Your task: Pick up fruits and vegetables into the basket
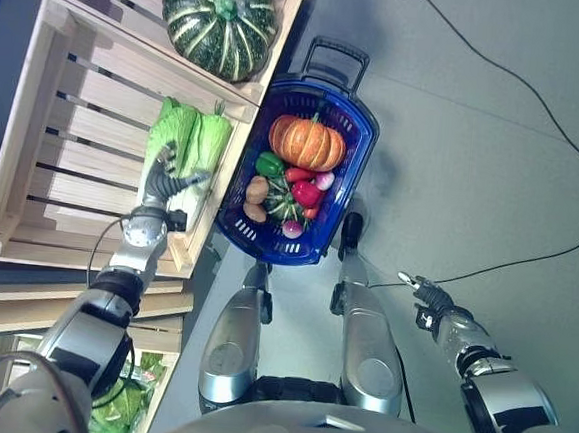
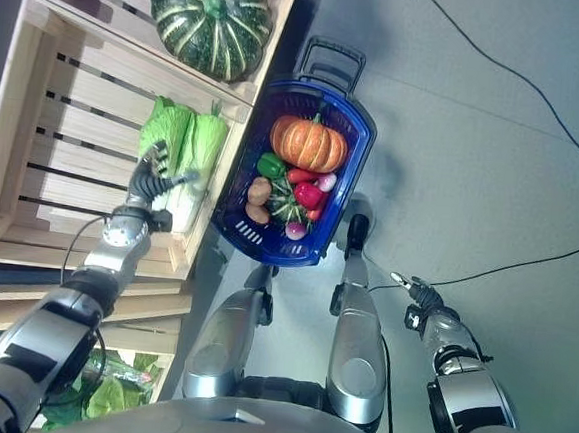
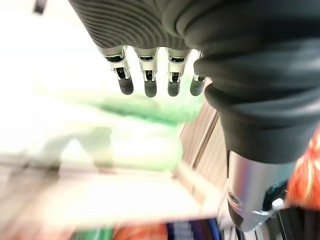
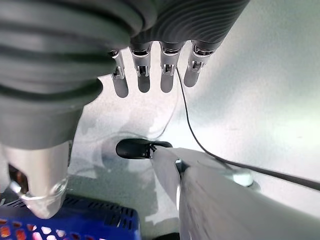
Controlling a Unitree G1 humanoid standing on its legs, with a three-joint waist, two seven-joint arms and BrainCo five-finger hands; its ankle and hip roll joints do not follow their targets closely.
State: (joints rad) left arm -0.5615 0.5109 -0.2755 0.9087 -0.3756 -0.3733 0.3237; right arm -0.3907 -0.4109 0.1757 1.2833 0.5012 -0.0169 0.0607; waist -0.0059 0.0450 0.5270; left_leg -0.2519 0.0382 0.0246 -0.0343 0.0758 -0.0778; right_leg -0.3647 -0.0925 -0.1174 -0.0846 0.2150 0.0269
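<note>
Grey floor (image 1: 499, 103), pale wood crate shelving (image 1: 67, 109)

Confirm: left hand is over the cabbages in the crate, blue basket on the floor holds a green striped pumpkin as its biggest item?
Not quite. The biggest item in the blue basket is an orange pumpkin, as the left eye view shows. The big green striped pumpkin sits in the wooden crate. The rest holds: the left hand is over the cabbages, fingers straight.

Slatted wooden crates (image 1: 87, 110) on grey floor (image 1: 496, 143).

Two cabbages (image 1: 184, 153) in the crate (image 1: 33, 156) — two striped squashes (image 1: 220, 15) — one basket (image 1: 236, 234).
</note>
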